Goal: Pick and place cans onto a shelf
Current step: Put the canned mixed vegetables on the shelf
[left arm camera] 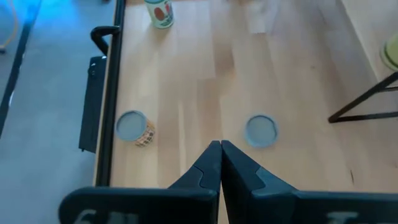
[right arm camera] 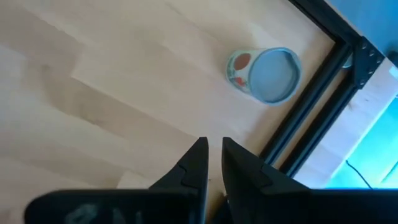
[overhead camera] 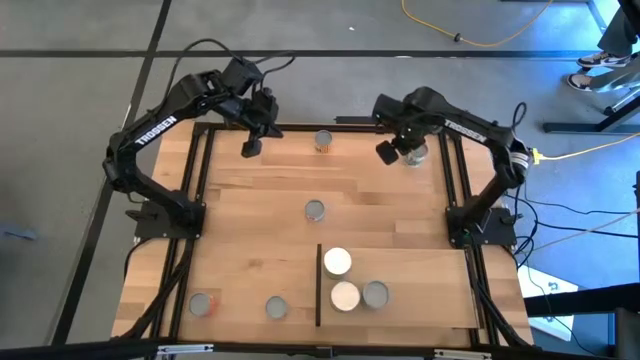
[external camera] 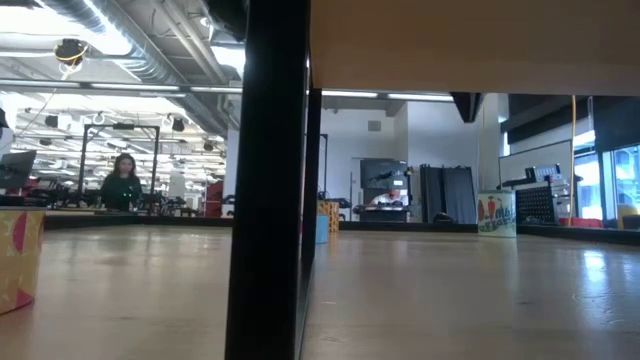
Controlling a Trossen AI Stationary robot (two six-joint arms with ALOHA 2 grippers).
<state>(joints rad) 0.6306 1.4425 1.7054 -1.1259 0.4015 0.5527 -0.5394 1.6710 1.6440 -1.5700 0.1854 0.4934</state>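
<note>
A: Start at the near edge of the counter. What's already placed?

B: Three cans sit on the shelf, the light board at the near right: a white-topped can, a second white-topped can just nearer, and a grey-topped can beside it. Off the shelf at the near left stand an orange-sided can and a plain grey can. Mid-counter there's a lone can.

A: And at the far end?

B: A labelled can stands by the far edge, between the arms. The right end effector hovers at the far right with its fingers a narrow slit apart, holding nothing. Just beside it, toward the right frame rail, stands the corner can, upright, its axis vertical.

A: So which arm takes it?

B: The right one, I'd judge; it's far nearer. It must shift toward the rail and widen first. The left end effector waits at the far left, fingers pressed together, empty.
</note>
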